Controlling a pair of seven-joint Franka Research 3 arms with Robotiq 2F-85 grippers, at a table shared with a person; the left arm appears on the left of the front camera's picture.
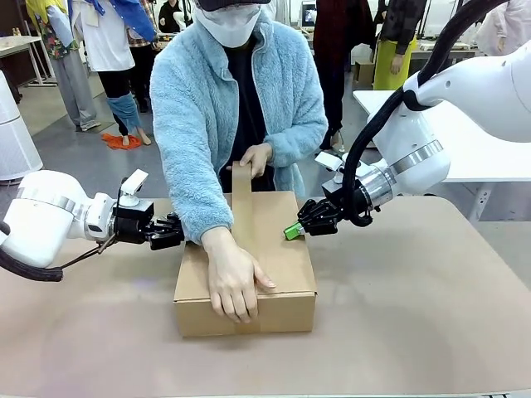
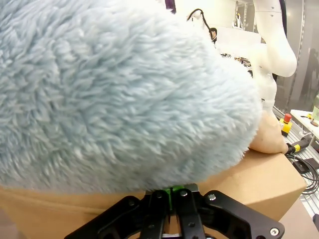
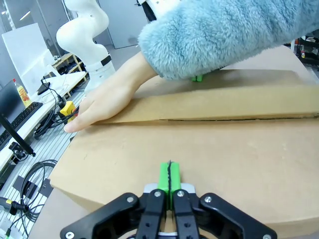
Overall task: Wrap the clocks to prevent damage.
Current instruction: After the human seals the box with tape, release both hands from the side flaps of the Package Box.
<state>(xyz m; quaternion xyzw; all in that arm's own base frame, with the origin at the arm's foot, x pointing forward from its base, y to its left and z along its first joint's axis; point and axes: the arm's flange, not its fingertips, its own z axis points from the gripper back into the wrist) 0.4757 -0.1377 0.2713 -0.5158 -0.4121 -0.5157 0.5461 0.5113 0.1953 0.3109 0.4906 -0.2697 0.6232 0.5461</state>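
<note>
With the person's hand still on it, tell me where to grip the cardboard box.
Grip the cardboard box across its short width, one claw on each long side wall, from left and right. Its top is flat, taped and partly covered by the person's hand, offering no edge.

Occlusions, closed brown cardboard box

Box contents can't be seen. Left gripper tips are hidden behind the person's fluffy light-blue fleece sleeve; the same sleeve blocks most of the left wrist view. The brown paper tape strip is partly covered by the person's hand.
</note>
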